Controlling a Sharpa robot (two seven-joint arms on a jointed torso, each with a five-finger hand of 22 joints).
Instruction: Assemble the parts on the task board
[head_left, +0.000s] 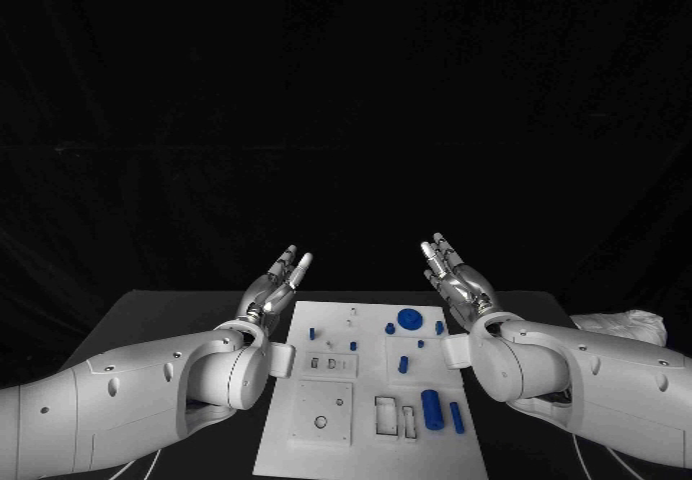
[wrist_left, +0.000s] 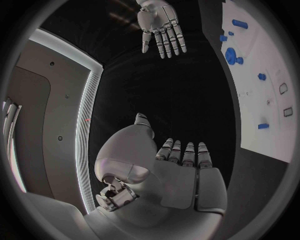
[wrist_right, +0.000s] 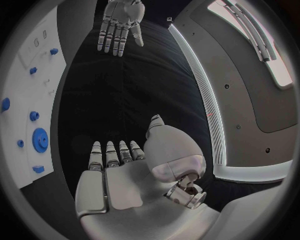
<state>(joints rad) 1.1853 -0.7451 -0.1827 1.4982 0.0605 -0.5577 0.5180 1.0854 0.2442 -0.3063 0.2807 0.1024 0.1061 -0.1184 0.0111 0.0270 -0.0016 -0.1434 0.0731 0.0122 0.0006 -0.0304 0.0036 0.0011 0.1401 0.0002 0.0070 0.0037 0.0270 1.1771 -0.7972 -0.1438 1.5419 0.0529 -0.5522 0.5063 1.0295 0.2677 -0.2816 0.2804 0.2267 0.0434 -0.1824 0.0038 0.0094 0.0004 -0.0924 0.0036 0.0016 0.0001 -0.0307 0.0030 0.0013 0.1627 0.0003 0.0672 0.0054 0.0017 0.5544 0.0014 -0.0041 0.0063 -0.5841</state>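
Both silver many-fingered hands are raised over the far edge of the black table, palms turned toward each other, with the flat white rectangular task board lying below and between the two white arms. The left hand has its fingers straight and close together, spread out flat with nothing in them; its own wrist view shows the same hand as an empty palm with the fingers stretched away from the camera and the thumb out to the side. The right hand mirrors it just across the gap, fingers likewise extended and holding nothing, and its wrist view shows that hand bare-palmed as well. Each wrist camera also catches the opposite hand hanging fingers-down across from it. The small blue plastic parts all rest on the board, untouched by either hand: a blue round gear-like disc sits nearest the right hand, just below and inward of its fingers, with a small blue knob beside the disc; a blue cylinder and a slim blue bar lie further back along the right forearm, near the board's near right corner. A crumpled white cloth lies beyond the right arm's outer side.
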